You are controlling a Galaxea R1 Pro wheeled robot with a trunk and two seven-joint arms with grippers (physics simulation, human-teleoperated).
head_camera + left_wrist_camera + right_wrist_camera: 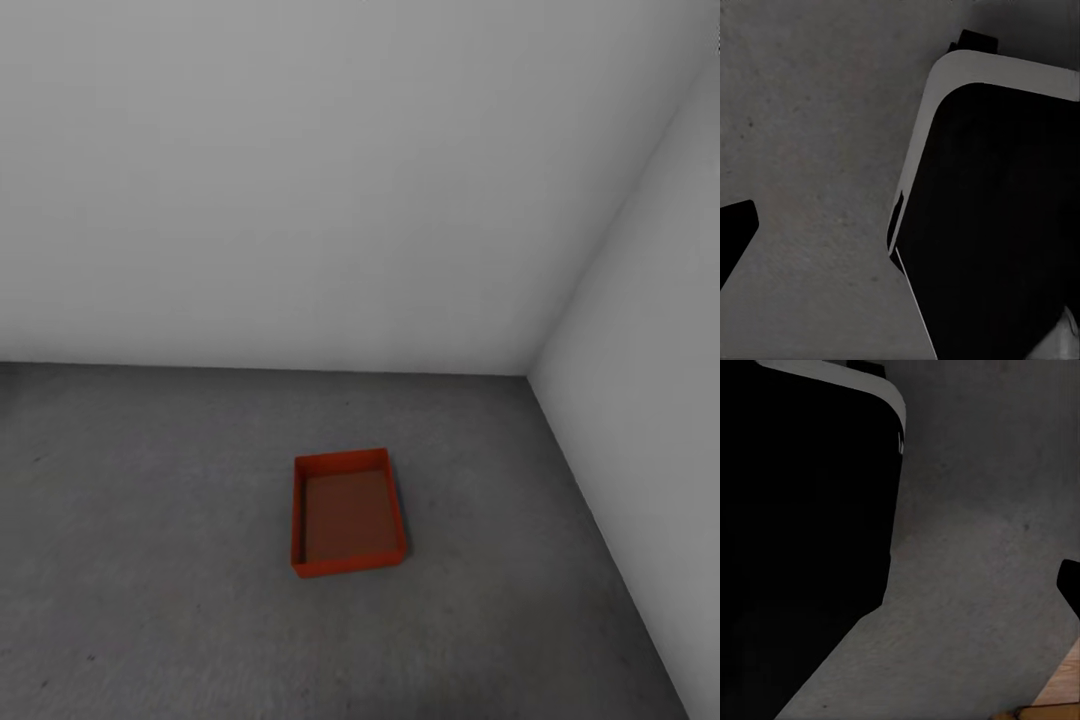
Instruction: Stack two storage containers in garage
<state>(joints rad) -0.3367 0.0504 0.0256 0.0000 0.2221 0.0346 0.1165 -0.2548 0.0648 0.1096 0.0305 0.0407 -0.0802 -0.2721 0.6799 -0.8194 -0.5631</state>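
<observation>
Storage container [348, 514] on garage floor [150, 560]

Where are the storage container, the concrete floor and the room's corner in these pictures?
storage container [346, 518]: head view, on its flat inner bottom.
concrete floor [150, 560]: head view, on a bare grey patch left of the container.
wall corner [529, 374]: head view, where the two pale walls meet the floor.

One red-orange rectangular storage container [348, 513] with low straight walls sits on one dark grey mottled concrete floor [150, 550]. Two plain pale grey walls [300, 180] meet at one corner. Each wrist view shows one black robot base with a pale rim [997, 225], and one dark fingertip at its edge.
</observation>
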